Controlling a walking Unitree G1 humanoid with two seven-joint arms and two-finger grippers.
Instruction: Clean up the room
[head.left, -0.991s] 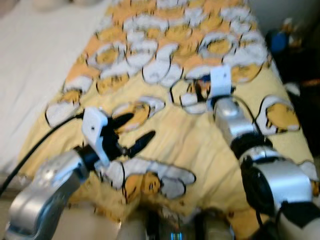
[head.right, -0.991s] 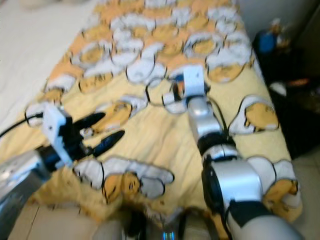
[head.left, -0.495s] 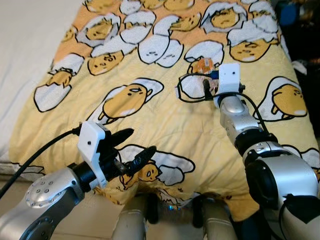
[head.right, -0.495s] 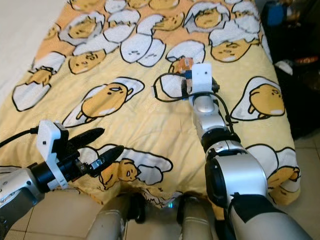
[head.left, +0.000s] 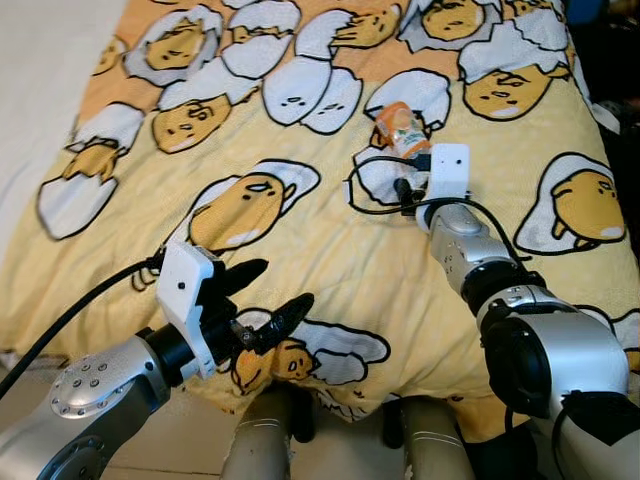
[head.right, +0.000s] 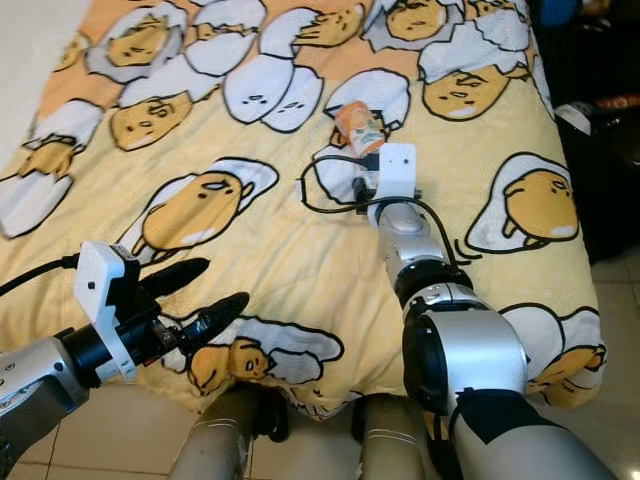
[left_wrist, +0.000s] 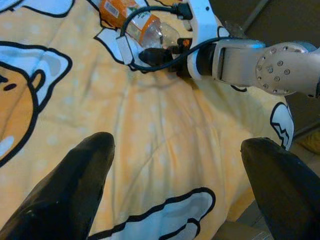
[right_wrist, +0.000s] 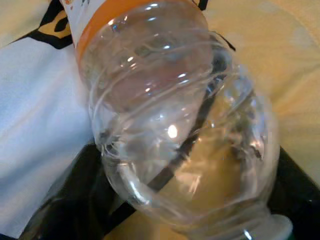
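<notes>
A clear plastic bottle (head.left: 398, 128) with an orange label lies on the yellow egg-print blanket (head.left: 330, 240) that covers the bed. My right gripper (head.left: 408, 165) is stretched out over the blanket to the bottle's clear end. In the right wrist view the bottle (right_wrist: 175, 125) sits between the two black fingers (right_wrist: 75, 205), which touch it on both sides. My left gripper (head.left: 283, 283) hovers open and holds nothing, above the blanket's near edge, well to the left of the bottle (left_wrist: 132, 22).
A black cable (head.left: 365, 185) loops on the blanket beside the right wrist. White sheet (head.left: 50, 80) shows left of the blanket. Dark objects (head.left: 615, 60) stand along the bed's right side, with tiled floor (head.right: 600, 330) below them.
The camera has moved, so the whole bed sits differently in the picture and is now sharp. My right gripper stays at the bottle. The left gripper stays open near the blanket's edge.
</notes>
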